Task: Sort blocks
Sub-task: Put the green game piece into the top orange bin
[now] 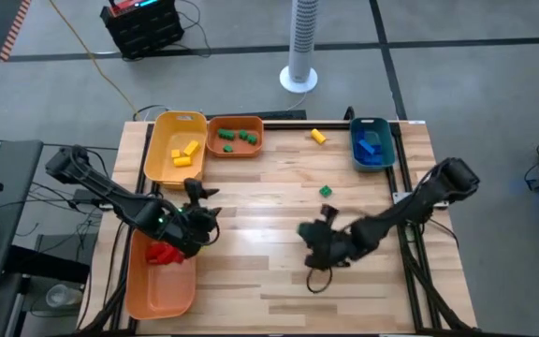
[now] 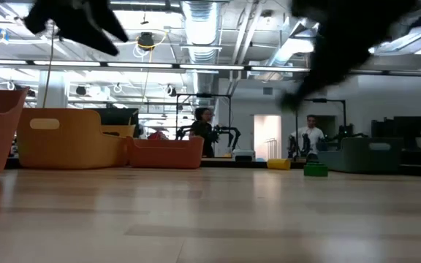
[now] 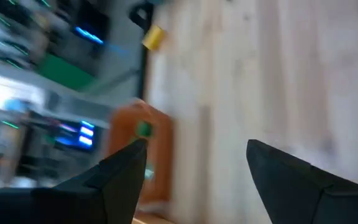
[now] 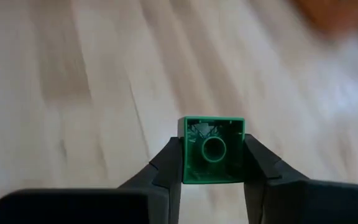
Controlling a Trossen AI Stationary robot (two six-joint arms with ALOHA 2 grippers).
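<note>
My right gripper (image 4: 214, 152) is shut on a small green block (image 4: 214, 134), above the middle of the table (image 1: 251, 281); in the high view that block shows as a blurred dark green patch at the gripper's left tip. Another green block (image 1: 326, 191) and a yellow block (image 1: 317, 137) lie flat on the table farther back. My left gripper (image 3: 194, 155) stands open with nothing between its fingers, at the table's left beside the large orange bin (image 1: 152, 290) that holds red blocks (image 1: 164, 253). My right gripper pinches the green block by two opposite side faces (image 4: 188, 155), one finger (image 4: 166, 165) on each. The block's hollow underside (image 4: 214, 149) faces the wrist camera. The fingers slant downward, and the block is lifted clear of the table.
Along the far edge stand a yellow bin (image 1: 162, 159) with yellow blocks, a small orange bin (image 1: 235, 148) with green blocks, and a teal bin (image 1: 385, 140) with blue blocks. Bare wood lies between the arms and along the near edge.
</note>
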